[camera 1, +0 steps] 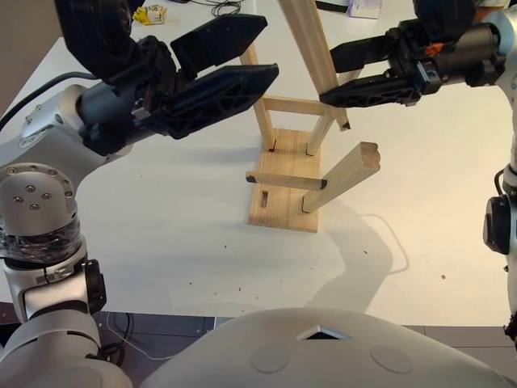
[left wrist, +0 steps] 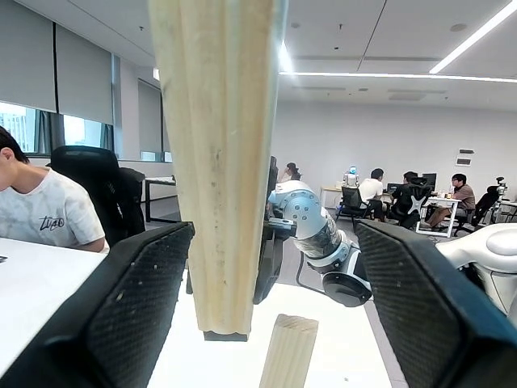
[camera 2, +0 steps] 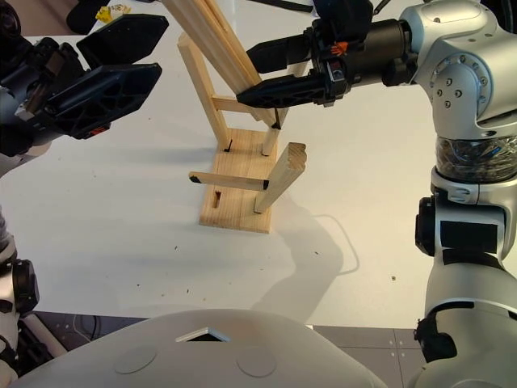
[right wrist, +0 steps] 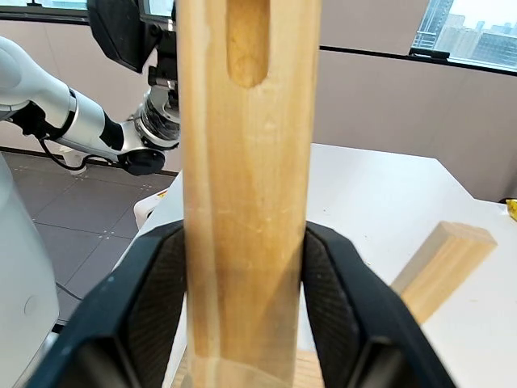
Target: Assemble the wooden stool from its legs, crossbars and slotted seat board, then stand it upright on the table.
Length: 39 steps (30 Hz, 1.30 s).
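Leg (right wrist: 242,202), mortise slot (right wrist: 247,40) — right claw (camera 1: 329,77) clamped

Four legs (camera 1: 349,171), two crossbars (camera 1: 287,180), one board (camera 1: 283,212)

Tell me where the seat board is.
In the left eye view, the seat board lies flat mid-table, legs standing on it, right gripper above.

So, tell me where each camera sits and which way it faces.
Left eye view: on the head, facing forward and down at the seat board; left gripper and right gripper show at their own sides.
Right eye view: beside it on the head, same scene and arms.
Left wrist view: on the left wrist, looking out between its open fingers at the held leg.
Right wrist view: on the right wrist, looking along its pads, clamped on that leg.
Shared: both wrist views see the held leg.
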Each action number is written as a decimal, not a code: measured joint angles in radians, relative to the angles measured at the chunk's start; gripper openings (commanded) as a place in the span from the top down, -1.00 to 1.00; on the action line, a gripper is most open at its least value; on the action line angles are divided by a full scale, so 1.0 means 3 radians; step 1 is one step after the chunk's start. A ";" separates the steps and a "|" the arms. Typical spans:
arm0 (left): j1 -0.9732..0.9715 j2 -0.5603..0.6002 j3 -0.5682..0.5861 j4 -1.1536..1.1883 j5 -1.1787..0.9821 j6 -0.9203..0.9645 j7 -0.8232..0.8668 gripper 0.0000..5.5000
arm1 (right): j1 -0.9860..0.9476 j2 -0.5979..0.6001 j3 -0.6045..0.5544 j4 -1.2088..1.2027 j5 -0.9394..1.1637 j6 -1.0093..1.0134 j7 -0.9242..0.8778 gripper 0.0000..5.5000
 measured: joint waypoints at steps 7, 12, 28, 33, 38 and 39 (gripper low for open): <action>-0.0076 -0.0118 -0.0063 0.0023 0.0038 0.0049 0.0015 -0.34 | 0.0000 0.0063 0.0185 -0.0105 -0.0053 -0.0015 -0.0010 0.25; -0.0108 -0.0146 -0.0086 0.0009 0.0106 0.0068 0.0024 -0.34 | 0.0000 0.0099 0.0296 -0.0126 -0.0101 -0.0021 -0.0011 0.25; -0.0078 -0.0185 -0.0093 -0.0020 0.0318 0.0139 0.0024 -0.34 | -0.0221 0.0030 0.0630 -0.0102 -0.0394 -0.0173 0.0317 0.25; -0.0080 -0.0202 -0.0093 -0.0074 0.0315 0.0145 0.0046 -0.34 | -0.0360 0.0071 0.0778 0.0021 -0.0533 -0.0300 0.0448 0.25; -0.0040 -0.0202 -0.0093 -0.0117 0.0317 0.0151 0.0049 -0.34 | -0.0422 0.0102 0.0804 0.0127 -0.0598 -0.0375 0.0517 0.25; -0.0032 -0.0202 -0.0093 -0.0124 0.0318 0.0153 0.0049 -0.34 | -0.0441 0.0106 0.0804 0.0147 -0.0612 -0.0384 0.0527 0.25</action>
